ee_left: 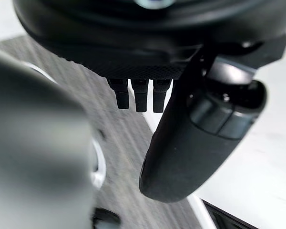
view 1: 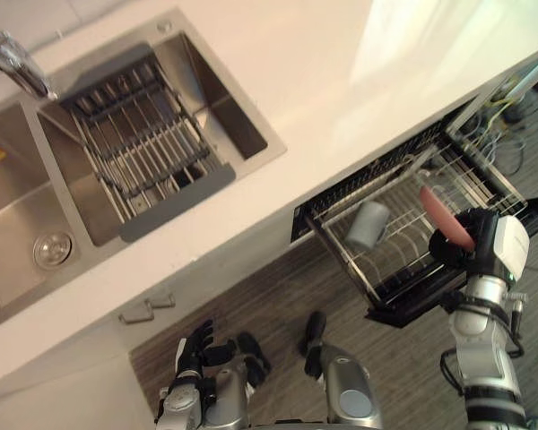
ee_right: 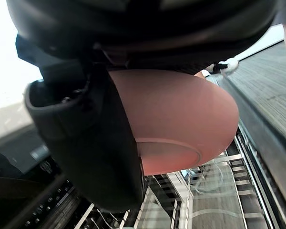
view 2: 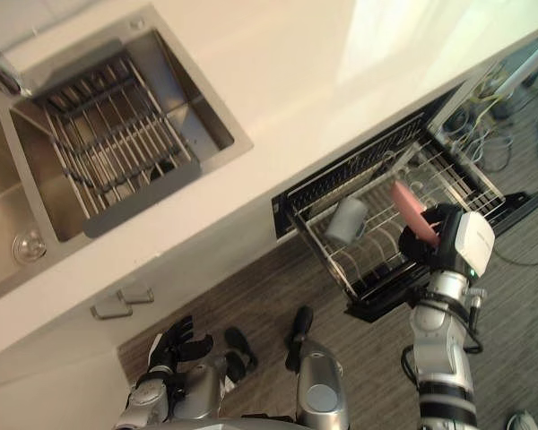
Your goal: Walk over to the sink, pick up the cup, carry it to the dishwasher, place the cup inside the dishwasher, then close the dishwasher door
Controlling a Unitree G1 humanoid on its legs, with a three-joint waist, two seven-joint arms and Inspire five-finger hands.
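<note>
My right hand (view 1: 455, 244) is shut on a terracotta-pink bowl-shaped cup (view 1: 445, 218), held edge-up over the near right corner of the pulled-out dishwasher rack (view 1: 339, 258). In the right wrist view the thumb (ee_right: 86, 143) presses against the cup's rounded side (ee_right: 181, 124), and its foot ring faces the wire rack below. A grey cup (view 1: 369, 224) lies on its side in the rack. The open dishwasher door (view 1: 414, 310) shows dark beneath the rack. My left hand (view 1: 195, 349) hangs low by the cabinet front, fingers relaxed and holding nothing.
A steel sink (view 1: 206, 90) with a grey drying rack (view 1: 143, 143) and a faucet (view 1: 13, 58) sits at the left of the white counter (view 1: 341, 81). Loose cables (view 1: 511, 134) lie on the floor beyond the dishwasher. A cabinet handle (view 1: 148, 309) sticks out below the counter.
</note>
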